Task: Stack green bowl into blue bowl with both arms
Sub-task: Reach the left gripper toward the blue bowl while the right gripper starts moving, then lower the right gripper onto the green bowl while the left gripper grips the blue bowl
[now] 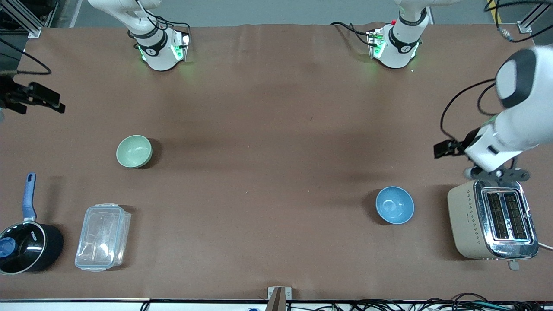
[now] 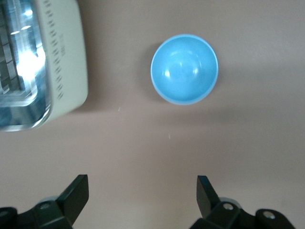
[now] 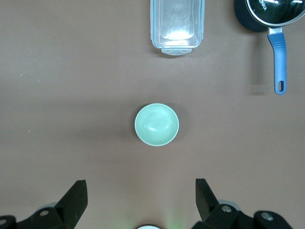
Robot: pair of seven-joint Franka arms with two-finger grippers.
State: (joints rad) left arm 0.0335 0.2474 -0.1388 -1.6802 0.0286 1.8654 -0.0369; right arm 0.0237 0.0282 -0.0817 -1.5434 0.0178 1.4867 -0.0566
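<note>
The green bowl (image 1: 134, 151) stands upright and empty on the brown cloth toward the right arm's end; it also shows in the right wrist view (image 3: 156, 125). The blue bowl (image 1: 394, 205) stands upright and empty toward the left arm's end, beside the toaster; it also shows in the left wrist view (image 2: 184, 68). My left gripper (image 1: 443, 149) (image 2: 143, 180) is open and empty, high over bare cloth by the blue bowl. My right gripper (image 1: 54, 103) (image 3: 140, 183) is open and empty, high over bare cloth by the green bowl.
A cream and chrome toaster (image 1: 492, 218) stands beside the blue bowl at the left arm's end. A clear plastic lidded box (image 1: 103, 236) and a black saucepan with blue handle (image 1: 26, 244) lie nearer the front camera than the green bowl.
</note>
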